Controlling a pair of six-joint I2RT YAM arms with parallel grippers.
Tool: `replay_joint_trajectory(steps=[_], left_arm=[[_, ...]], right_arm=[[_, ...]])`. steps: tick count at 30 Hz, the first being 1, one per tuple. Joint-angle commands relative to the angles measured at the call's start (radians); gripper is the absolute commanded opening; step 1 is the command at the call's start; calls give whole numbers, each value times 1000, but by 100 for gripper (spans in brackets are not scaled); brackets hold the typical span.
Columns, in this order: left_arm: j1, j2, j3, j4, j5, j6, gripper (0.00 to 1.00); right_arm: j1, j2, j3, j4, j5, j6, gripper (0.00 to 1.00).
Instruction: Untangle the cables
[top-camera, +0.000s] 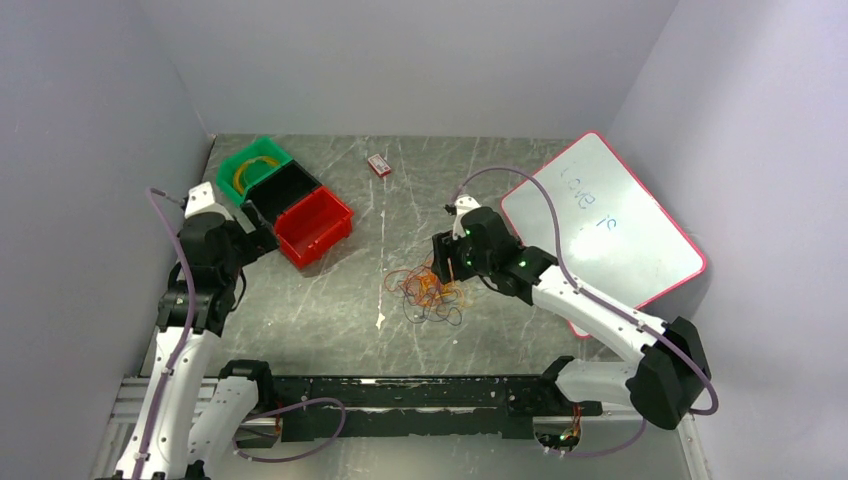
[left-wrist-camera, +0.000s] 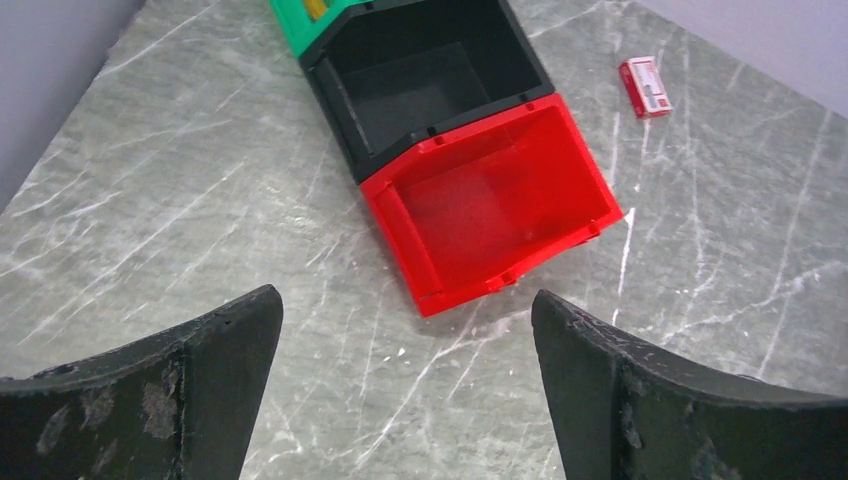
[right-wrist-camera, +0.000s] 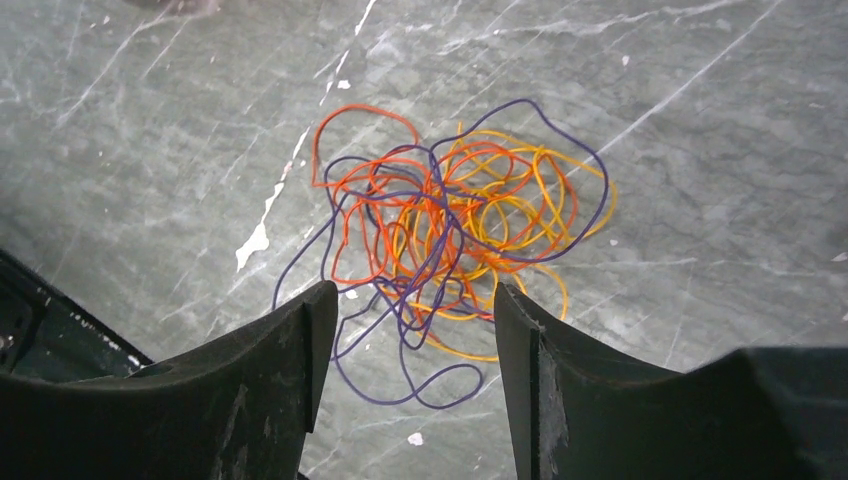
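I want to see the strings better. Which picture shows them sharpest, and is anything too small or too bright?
Right wrist view: the cables are sharpest, each loop clear under even light. Top view: they shrink to a tiny mixed tangle, and the whiteboard is the brightest patch. Left wrist view: the red bin is crisp, with a soft shadow along its near edge.
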Motion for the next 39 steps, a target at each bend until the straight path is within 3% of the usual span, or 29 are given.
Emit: replay_joint_trajectory(steps=[1,4,10,16,22,33,39], left_arm=[[11,11,-22,96,129,34,99],[11,97,-5,123,229,99,99],[11,381,162,47,248,183,98],[-21,519,184,131,401,202,97],[-189,712,277,118,313,205,99],[-310,1032,497,134,269,208,99],[-347,1192,658,148,318,210,99]], right_arm=[[5,-32,-25,-14,-44,21,63],[5,-66,-37,-22,-16,31,63],[5,-113,-94,27,-74,66,63],[6,-157,-151,60,-93,90,63],[6,-185,-186,57,-98,78,63],[7,-253,-226,53,-101,81,64],[6,-275,-235,37,-94,79,64]])
